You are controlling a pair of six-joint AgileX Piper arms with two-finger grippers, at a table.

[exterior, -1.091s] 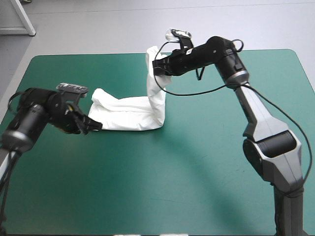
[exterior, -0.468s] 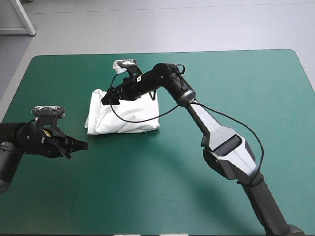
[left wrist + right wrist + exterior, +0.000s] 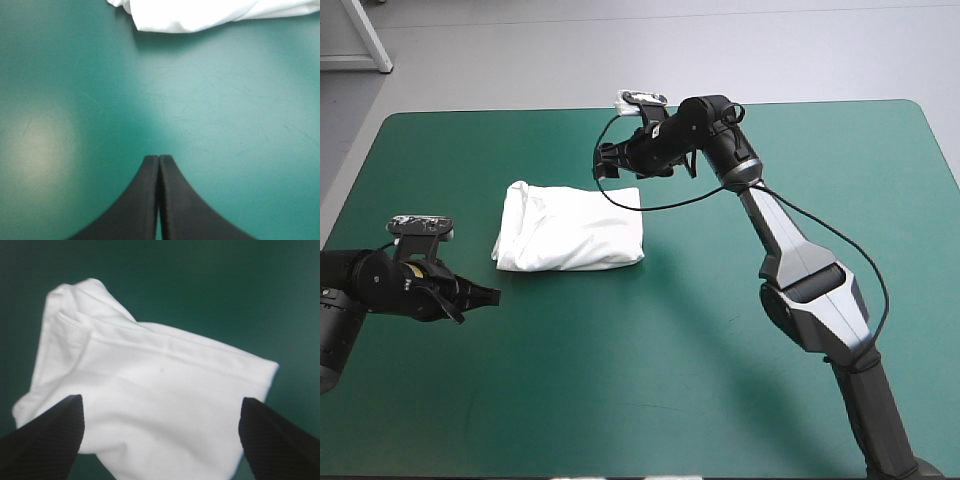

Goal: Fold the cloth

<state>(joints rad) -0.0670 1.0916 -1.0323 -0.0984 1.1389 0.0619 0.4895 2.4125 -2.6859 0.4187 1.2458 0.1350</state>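
Observation:
The white T-shirt (image 3: 570,228) lies as a folded bundle on the teal-green cover, left of the table's middle. My right gripper (image 3: 604,162) hovers above the bundle's far right corner, open, with nothing between its fingers; in its wrist view the T-shirt (image 3: 150,390) lies ahead of and below the gripper (image 3: 162,415). My left gripper (image 3: 490,295) is shut and empty, well above the cover, just in front of the bundle's near left corner. In the left wrist view the gripper (image 3: 159,159) forms one pointed arch and the T-shirt's edge (image 3: 200,15) lies well ahead.
Bare teal-green cover (image 3: 670,380) stretches across the near half and the right side of the table. The table's far edge (image 3: 500,112) runs behind the right gripper.
Earlier my right gripper carried the T-shirt's raised end leftward over the rest, laid it down and let go. It has since opened and drawn back to the right. My left gripper released earlier and has moved a little aside.

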